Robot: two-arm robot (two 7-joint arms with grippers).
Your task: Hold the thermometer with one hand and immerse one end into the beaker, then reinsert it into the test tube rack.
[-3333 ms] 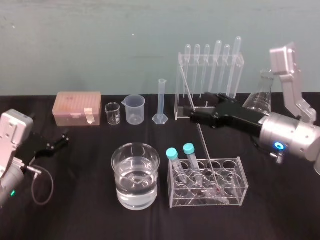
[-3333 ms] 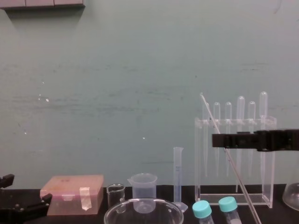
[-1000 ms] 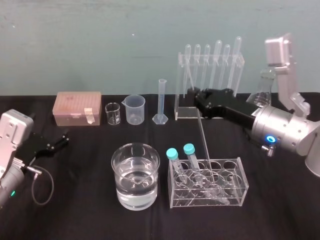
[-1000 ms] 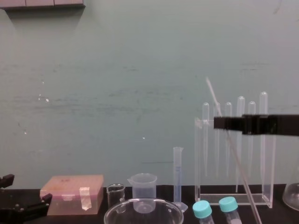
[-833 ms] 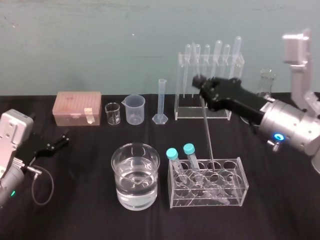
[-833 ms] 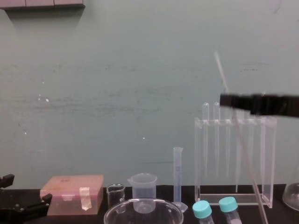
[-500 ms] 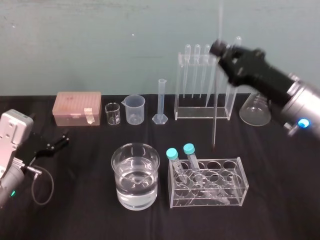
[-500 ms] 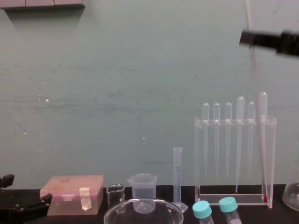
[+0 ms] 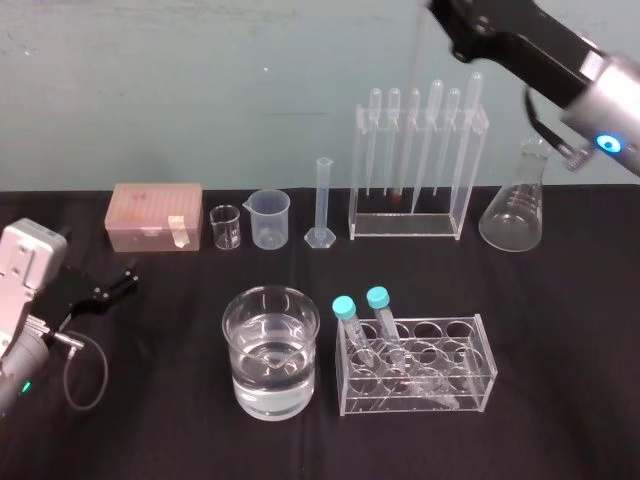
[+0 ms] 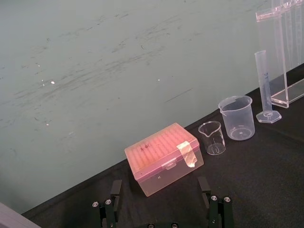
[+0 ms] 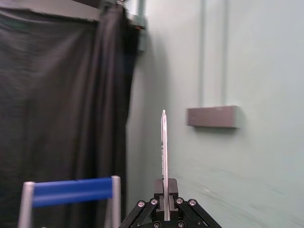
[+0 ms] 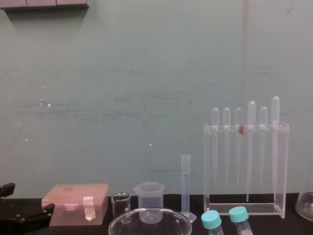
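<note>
Your right claw [image 11: 164, 190] is clamped on the thermometer [image 11: 163, 142], high above and to the right of the beaker [image 9: 224, 322]; the rod hangs close to vertical, its red bulb [image 12: 241, 129] pointing down and well clear of the water; in the chest view the bulb sits level with the top bar of the pipette stand [image 9: 435, 227] behind the beaker. The 1 relation that matters: the beaker's mouth lies down and to the left of the bulb, and, as I judge it, nearer the robot too; carry the rod across above the rim first, hold its long axis upright, then lower straight down, since a slanted entry could knock the glass wall. The test tube rack [image 9: 488, 365], with 2 teal-capped tubes [image 9: 345, 308], stands just right of the beaker, likely under your path; pass above it. The left claw [image 10: 159, 187] rests with fingers apart at the tabletop [image 9: 560, 420], well left of the beaker; the right arm is the 1 at work.
</note>
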